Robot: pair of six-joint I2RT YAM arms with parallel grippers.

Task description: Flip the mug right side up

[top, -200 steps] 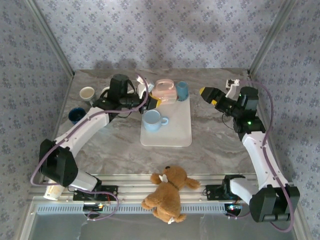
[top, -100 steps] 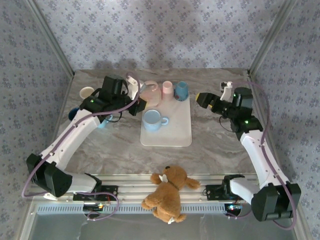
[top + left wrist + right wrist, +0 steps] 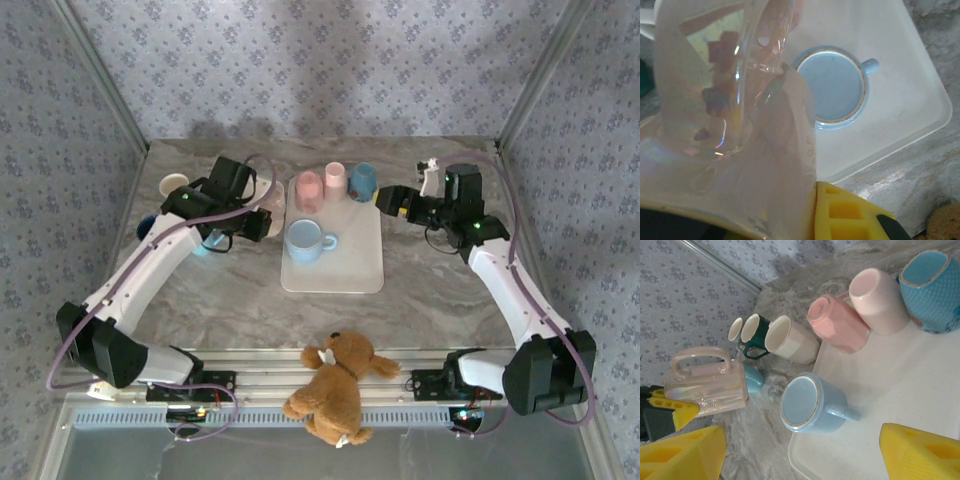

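Top external view: the left hand (image 3: 264, 216), clenched on a shimmery pink glass mug (image 3: 705, 382), has carried it off the far end of the white tray (image 3: 360, 265) and now holds it just beside the tray's left edge. The right hand (image 3: 386, 200), released and empty, has swung in toward the tray's far right corner. The mug seems free of the other cups and ready to be rotated, though I cannot tell which way its mouth faces.

On the tray, just right of the left hand, a light blue mug (image 3: 835, 87) stands bottom up. Beyond it, two pink cups (image 3: 837, 322) appear bottoms up beside a blue dotted cup (image 3: 930, 282). Behind the left hand, a cream mug (image 3: 792, 342) and a dark green mug (image 3: 756, 337) sit on the desk (image 3: 430, 300).
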